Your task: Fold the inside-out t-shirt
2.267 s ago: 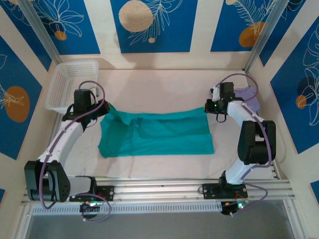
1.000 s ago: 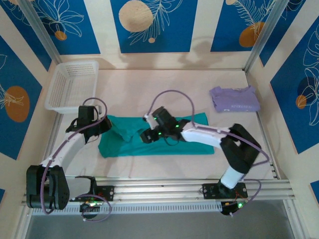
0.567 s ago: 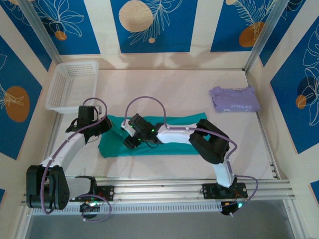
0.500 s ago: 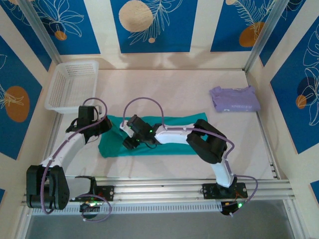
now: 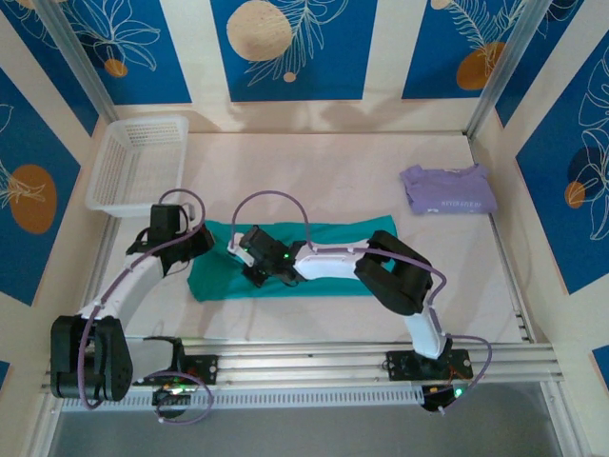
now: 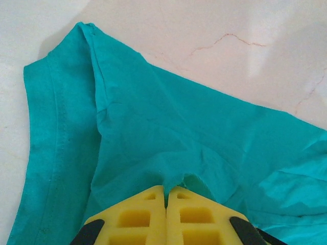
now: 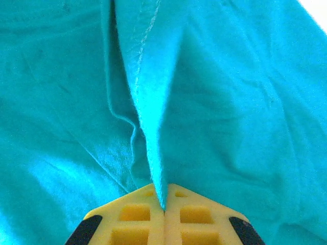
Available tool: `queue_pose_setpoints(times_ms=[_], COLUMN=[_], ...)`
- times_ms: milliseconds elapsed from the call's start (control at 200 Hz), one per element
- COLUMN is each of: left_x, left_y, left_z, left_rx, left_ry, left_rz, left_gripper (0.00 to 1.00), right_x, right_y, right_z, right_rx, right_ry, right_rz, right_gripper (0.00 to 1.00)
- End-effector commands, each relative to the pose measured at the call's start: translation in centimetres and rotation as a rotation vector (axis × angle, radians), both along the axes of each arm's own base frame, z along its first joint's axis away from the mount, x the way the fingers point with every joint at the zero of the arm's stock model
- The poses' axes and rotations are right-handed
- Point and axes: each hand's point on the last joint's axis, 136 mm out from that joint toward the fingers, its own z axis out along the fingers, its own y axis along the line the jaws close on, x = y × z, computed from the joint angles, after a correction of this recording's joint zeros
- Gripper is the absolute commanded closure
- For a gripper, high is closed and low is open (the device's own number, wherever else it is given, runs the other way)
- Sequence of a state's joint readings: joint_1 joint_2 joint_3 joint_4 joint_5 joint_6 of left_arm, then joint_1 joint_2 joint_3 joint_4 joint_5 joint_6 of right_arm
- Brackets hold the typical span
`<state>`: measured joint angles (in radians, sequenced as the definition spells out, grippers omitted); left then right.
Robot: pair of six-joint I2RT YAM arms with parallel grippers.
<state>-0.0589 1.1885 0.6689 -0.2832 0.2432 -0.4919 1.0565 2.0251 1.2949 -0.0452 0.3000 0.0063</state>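
One t-shirt (image 5: 215, 277), two jaw pairs pinching it

The t-shirt (image 5: 214, 278) is teal-green, the folded shirt (image 5: 447, 190) pale lavender, the basket (image 5: 138, 122) white, the walls (image 5: 333, 57) blue with white leaves.

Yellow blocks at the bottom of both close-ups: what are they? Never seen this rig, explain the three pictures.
Those are finger pads. The wide picture comes from a fixed camera above and behind two robot arms bolted at the table's near edge. Each close-up comes from a camera on a wrist, looking past its own fingers. On the table lie a teal t-shirt, a folded lavender shirt and a white basket. The left gripper is shut on the teal cloth well inside its edge; the right gripper, reaching across the shirt, is shut on a raised fold.
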Motion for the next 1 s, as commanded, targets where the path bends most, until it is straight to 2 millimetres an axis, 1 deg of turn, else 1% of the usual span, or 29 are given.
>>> queue_pose_setpoints(times_ms=[0, 125, 205, 345, 405, 470, 500, 530, 615, 700, 770, 835, 895, 995], left_x=[-0.3, -0.7, -1.1, -2.7, -3.3, -3.7, -3.9, -3.9, -3.7, -3.2, -2.5, -2.0, -1.3, -0.6], left_y=[0.4, 0.6, 0.6, 0.8, 0.8, 1.1, 1.3, 1.5, 2.3, 2.8, 2.7, 1.9, 0.9, -1.1], left_z=[-0.4, -1.0, -1.6, -3.2, -3.7, -3.7, -3.6, -3.3, -2.1, -0.9, -0.2, 0.2, 0.4, 0.0], left_rx=[0.0, 0.007, 0.007, 0.013, 0.011, 0.018, 0.027, 0.038, 0.073, 0.097, 0.089, 0.058, 0.022, -0.027], left_ry=[-0.001, 0.011, 0.024, 0.06, 0.067, 0.063, 0.059, 0.049, 0.001, -0.05, -0.079, -0.091, -0.101, -0.076], left_rz=[0.013, 0.016, 0.019, 0.029, 0.033, 0.041, 0.049, 0.057, 0.086, 0.106, 0.104, 0.076, 0.038, -0.035], left_gripper=[1.0, 1.0, 1.0, 1.0, 0.91, 0.75, 0.68, 0.62, 0.53, 0.48, 0.46, 0.45, 0.46, 0.51], right_x=[-0.1, -0.7, -1.1, -1.9, -2.3, -2.8, -3.0, -3.2, -4.0, -4.4, -3.8, -2.9, -1.8, -0.5], right_y=[-0.2, -0.4, -0.6, -1.3, -1.6, -2.0, -2.2, -2.3, -2.3, -2.0, -1.5, -1.0, -0.5, 0.2], right_z=[2.4, 2.6, 2.4, 1.8, 1.7, 1.5, 1.8, 2.1, 4.0, 6.2, 7.4, 7.5, 7.0, 5.1], right_rx=[0.052, 0.056, 0.049, 0.04, 0.034, 0.019, 0.018, 0.024, 0.089, 0.188, 0.26, 0.297, 0.308, 0.293], right_ry=[-0.005, 0.031, 0.059, 0.112, 0.136, 0.155, 0.16, 0.168, 0.208, 0.244, 0.274, 0.296, 0.325, 0.407], right_rz=[-0.001, 0.02, 0.024, 0.028, 0.034, 0.049, 0.058, 0.068, 0.109, 0.141, 0.137, 0.109, 0.067, -0.008], right_gripper=[1.0, 1.0, 1.0, 0.97, 0.94, 0.87, 0.83, 0.78, 0.69, 0.64, 0.62, 0.63, 0.66, 0.73])
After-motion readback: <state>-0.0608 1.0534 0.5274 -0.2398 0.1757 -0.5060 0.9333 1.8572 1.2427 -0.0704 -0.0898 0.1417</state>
